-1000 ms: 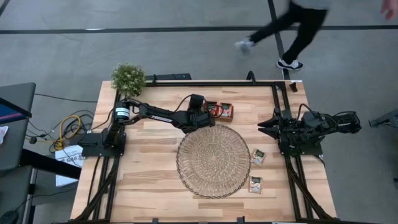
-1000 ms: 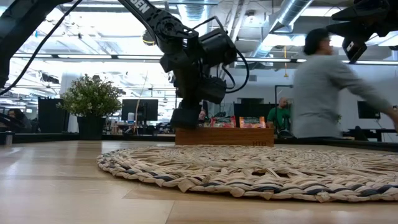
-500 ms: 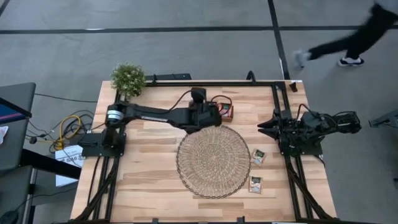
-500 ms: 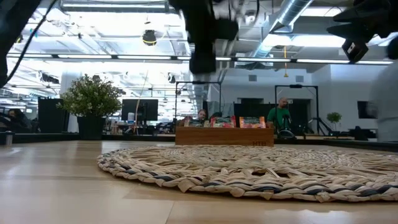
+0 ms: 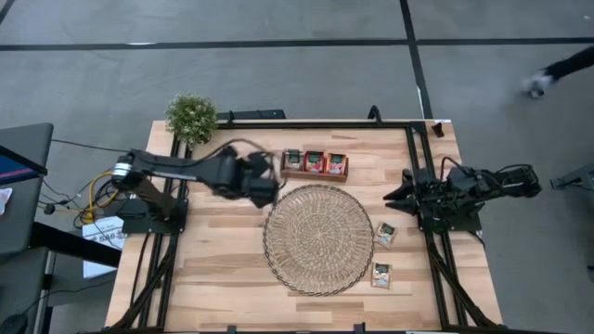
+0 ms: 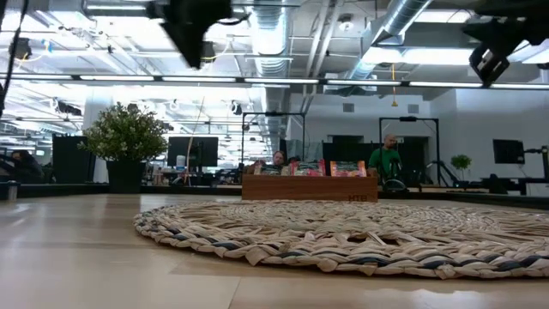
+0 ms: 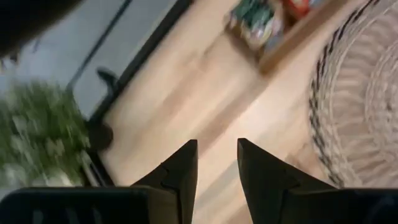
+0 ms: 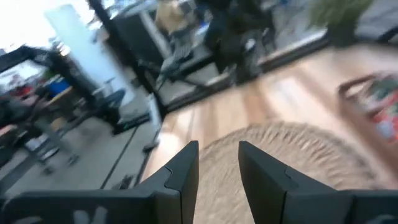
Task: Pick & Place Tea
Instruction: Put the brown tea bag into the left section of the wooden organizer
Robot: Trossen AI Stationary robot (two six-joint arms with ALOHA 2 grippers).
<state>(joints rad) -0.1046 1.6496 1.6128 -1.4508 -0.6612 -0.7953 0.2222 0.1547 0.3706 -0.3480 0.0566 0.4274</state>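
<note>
The small brown wooden tray (image 5: 316, 165) sits near the table's far edge and holds three tea sachets: a whitish-green one (image 5: 293, 160) and two red-orange ones (image 5: 314, 161) (image 5: 335, 163). Two more whitish-green sachets (image 5: 386, 232) (image 5: 381, 274) lie flat on the table to the right of the round straw mat (image 5: 318, 239). My left gripper (image 5: 266, 188) hovers to the left of the tray and mat; it is open and empty (image 7: 217, 152). My right gripper (image 5: 393, 192) waits at the table's right side, open and empty (image 8: 219, 152).
A potted plant (image 5: 191, 116) stands at the far left corner of the table. Bare wood lies to the left of the mat and along the near edge. In the low view the tray (image 6: 310, 187) stands behind the mat (image 6: 360, 236). A person's foot (image 5: 536, 85) shows beyond the table.
My left gripper has risen from the left end of the tray and swung back toward the table's left edge, well clear of the tray. The tray's left end, covered by the gripper a second ago, now shows a whitish-green sachet. A person has walked off to the right behind the table.
</note>
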